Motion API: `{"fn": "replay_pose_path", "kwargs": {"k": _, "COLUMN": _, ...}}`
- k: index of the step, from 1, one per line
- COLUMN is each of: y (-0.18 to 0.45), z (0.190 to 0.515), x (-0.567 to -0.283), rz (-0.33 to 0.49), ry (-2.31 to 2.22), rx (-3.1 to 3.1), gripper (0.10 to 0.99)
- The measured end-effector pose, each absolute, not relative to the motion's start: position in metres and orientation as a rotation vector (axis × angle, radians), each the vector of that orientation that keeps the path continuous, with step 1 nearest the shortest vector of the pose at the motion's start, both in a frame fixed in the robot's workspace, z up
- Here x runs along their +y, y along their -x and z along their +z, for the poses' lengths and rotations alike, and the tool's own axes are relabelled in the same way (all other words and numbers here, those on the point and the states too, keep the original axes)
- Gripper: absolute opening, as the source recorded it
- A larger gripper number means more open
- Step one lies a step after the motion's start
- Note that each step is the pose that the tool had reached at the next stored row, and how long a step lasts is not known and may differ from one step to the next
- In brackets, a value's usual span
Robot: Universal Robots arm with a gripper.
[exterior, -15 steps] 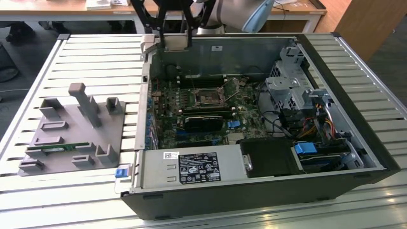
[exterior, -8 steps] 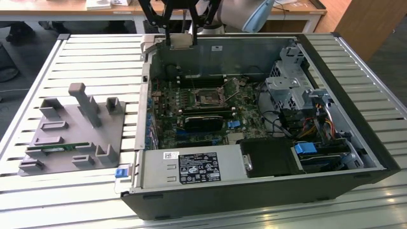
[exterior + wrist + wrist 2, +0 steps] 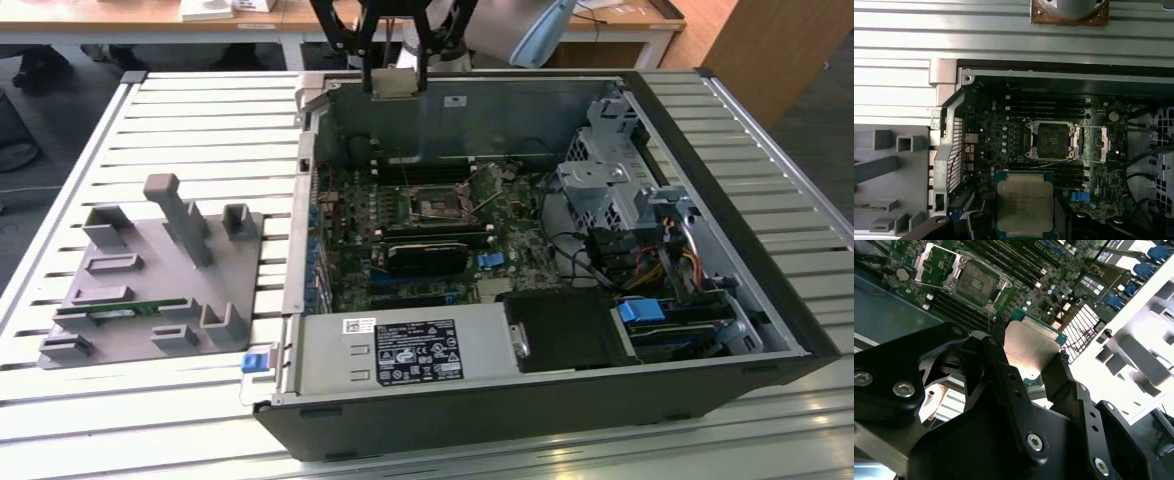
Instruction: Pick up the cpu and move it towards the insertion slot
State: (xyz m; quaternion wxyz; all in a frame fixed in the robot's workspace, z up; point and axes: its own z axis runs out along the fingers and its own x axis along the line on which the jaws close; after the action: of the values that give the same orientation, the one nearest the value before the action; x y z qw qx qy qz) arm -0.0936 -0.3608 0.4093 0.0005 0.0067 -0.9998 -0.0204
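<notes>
I see the cpu (image 3: 1025, 205), a flat square chip with a silvery-beige metal top and teal rim, clenched between the black gripper (image 3: 1029, 357) fingers, lifted, low centre in the first wrist view. Pick looks done; the insertion slot (image 3: 1050, 140), a shiny-framed square socket with dark centre, sits mid-frame, apart from the chip, so travel remains. Open black computer case (image 3: 747, 300) rests on a white slatted table (image 3: 200, 130); grey parts fixture (image 3: 147, 280) left in the exterior view.

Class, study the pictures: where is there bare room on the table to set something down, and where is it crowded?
Bare slats lie on the table beyond the grey holder, left of the computer case in the exterior view. Inside the case it is crowded around the socket; the pincer holds the cpu.
</notes>
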Motion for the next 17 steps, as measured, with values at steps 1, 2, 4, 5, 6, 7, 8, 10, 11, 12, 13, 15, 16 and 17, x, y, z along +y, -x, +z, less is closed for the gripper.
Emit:
{"fn": "replay_pose_path", "kwargs": {"k": 1, "y": 0.092, "z": 0.409, "x": -0.360, "rz": -0.064, "ry": -0.021, "rx": -3.140, "gripper": 0.545}}
{"fn": "replay_pose_path", "kwargs": {"k": 2, "y": 0.090, "z": 0.409, "x": -0.359, "rz": -0.064, "ry": -0.021, "rx": -3.140, "gripper": 0.545}}
{"fn": "replay_pose_path", "kwargs": {"k": 4, "y": 0.087, "z": 0.409, "x": -0.358, "rz": -0.064, "ry": -0.021, "rx": -3.140, "gripper": 0.545}}
{"fn": "replay_pose_path", "kwargs": {"k": 5, "y": 0.086, "z": 0.409, "x": -0.358, "rz": -0.064, "ry": -0.021, "rx": -3.140, "gripper": 0.545}}
{"fn": "replay_pose_path", "kwargs": {"k": 6, "y": 0.084, "z": 0.409, "x": -0.357, "rz": -0.064, "ry": -0.021, "rx": -3.140, "gripper": 0.545}}
{"fn": "replay_pose_path", "kwargs": {"k": 7, "y": 0.082, "z": 0.409, "x": -0.356, "rz": -0.064, "ry": -0.021, "rx": -3.140, "gripper": 0.545}}
{"fn": "replay_pose_path", "kwargs": {"k": 8, "y": 0.079, "z": 0.408, "x": -0.356, "rz": -0.064, "ry": -0.021, "rx": -3.140, "gripper": 0.545}}
{"fn": "replay_pose_path", "kwargs": {"k": 10, "y": 0.073, "z": 0.407, "x": -0.355, "rz": -0.064, "ry": -0.021, "rx": -3.140, "gripper": 0.545}}
{"fn": "replay_pose_path", "kwargs": {"k": 11, "y": 0.070, "z": 0.407, "x": -0.354, "rz": -0.064, "ry": -0.021, "rx": -3.139, "gripper": 0.545}}
{"fn": "replay_pose_path", "kwargs": {"k": 12, "y": 0.069, "z": 0.406, "x": -0.353, "rz": -0.064, "ry": -0.021, "rx": -3.139, "gripper": 0.545}}
{"fn": "replay_pose_path", "kwargs": {"k": 13, "y": 0.067, "z": 0.405, "x": -0.352, "rz": -0.065, "ry": -0.021, "rx": -3.140, "gripper": 0.545}}
{"fn": "replay_pose_path", "kwargs": {"k": 15, "y": 0.065, "z": 0.403, "x": -0.349, "rz": -0.064, "ry": -0.021, "rx": -3.139, "gripper": 0.545}}
{"fn": "replay_pose_path", "kwargs": {"k": 16, "y": 0.064, "z": 0.402, "x": -0.347, "rz": -0.064, "ry": -0.021, "rx": -3.139, "gripper": 0.545}}
{"fn": "replay_pose_path", "kwargs": {"k": 17, "y": 0.064, "z": 0.402, "x": -0.346, "rz": -0.064, "ry": -0.021, "rx": -3.139, "gripper": 0.545}}
